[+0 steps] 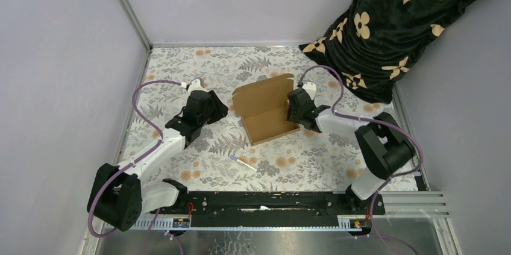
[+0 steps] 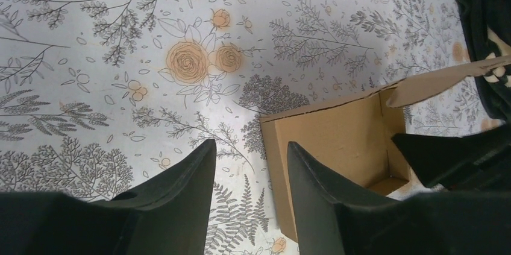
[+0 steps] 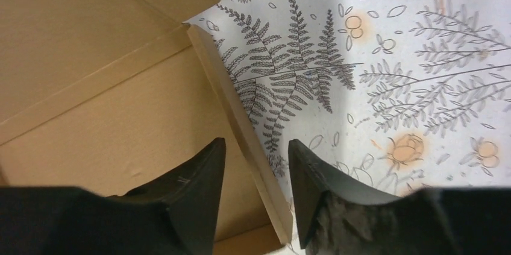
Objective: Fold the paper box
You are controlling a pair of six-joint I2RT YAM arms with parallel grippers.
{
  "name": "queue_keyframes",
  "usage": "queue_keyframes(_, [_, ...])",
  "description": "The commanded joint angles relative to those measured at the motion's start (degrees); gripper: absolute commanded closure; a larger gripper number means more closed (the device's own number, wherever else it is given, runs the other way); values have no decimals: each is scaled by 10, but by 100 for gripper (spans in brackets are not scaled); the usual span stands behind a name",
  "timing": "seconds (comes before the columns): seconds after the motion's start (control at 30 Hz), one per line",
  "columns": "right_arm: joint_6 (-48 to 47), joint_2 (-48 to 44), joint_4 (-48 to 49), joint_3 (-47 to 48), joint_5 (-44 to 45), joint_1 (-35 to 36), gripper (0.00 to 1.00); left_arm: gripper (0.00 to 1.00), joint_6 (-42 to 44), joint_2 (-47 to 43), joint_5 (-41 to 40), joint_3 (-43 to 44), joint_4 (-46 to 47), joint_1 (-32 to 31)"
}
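The plain brown cardboard paper box (image 1: 263, 113) sits mid-frame (open-topped). The right gripper (image 3: 256, 146) straddles its side wall (image 3: 228, 104), unclenched. The left gripper (image 2: 250, 146) gapes empty beside it.

Left claw (image 2: 250, 146): fingers apart, empty, above floral surface (image 2: 108, 86). Box (image 2: 337, 137): brown, open, walls upright, just right of claw; one flap raised.
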Motion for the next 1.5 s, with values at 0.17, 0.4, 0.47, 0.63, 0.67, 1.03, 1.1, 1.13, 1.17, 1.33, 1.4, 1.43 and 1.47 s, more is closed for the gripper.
queue_keyframes(0.17, [-128,-212,48,-41,-38,5,1,35,29,-18,-27,61,-56,4])
queue_keyframes(0.4, [-186,-289,-57,-19,-207,45,0,2,29,-82,-30,74,-117,4])
queue_keyframes(0.47, [-182,-291,-61,-22,-263,63,0,2,26,-101,-26,66,-129,4])
queue_keyframes(0.63, [-210,-250,-101,-5,-211,155,0,2,16,-142,-14,34,-146,4])
queue_keyframes(0.67, [-219,-241,-96,-6,-191,183,0,2,15,-150,-14,30,-150,4])
queue_keyframes(1.03, [-279,-97,44,-11,-63,332,22,2,21,-183,-27,10,-175,4])
queue_keyframes(1.1, [-281,-72,74,-12,-70,338,26,2,19,-184,-28,8,-174,4])
queue_keyframes(1.13, [-281,-63,89,-16,-78,341,28,1,19,-185,-29,6,-174,4])
queue_keyframes(1.17, [-282,-57,102,-18,-85,344,29,1,18,-186,-29,5,-174,4])
queue_keyframes(1.33, [-278,-19,133,-13,-104,354,38,2,16,-188,-31,-4,-170,4])
queue_keyframes(1.4, [-281,-1,136,-6,-105,361,42,2,15,-186,-32,-7,-168,4])
queue_keyframes(1.43, [-281,7,137,-3,-107,364,44,2,15,-186,-33,-9,-168,4])
queue_keyframes(1.47, [-281,15,139,0,-107,367,46,1,14,-186,-33,-10,-166,4])
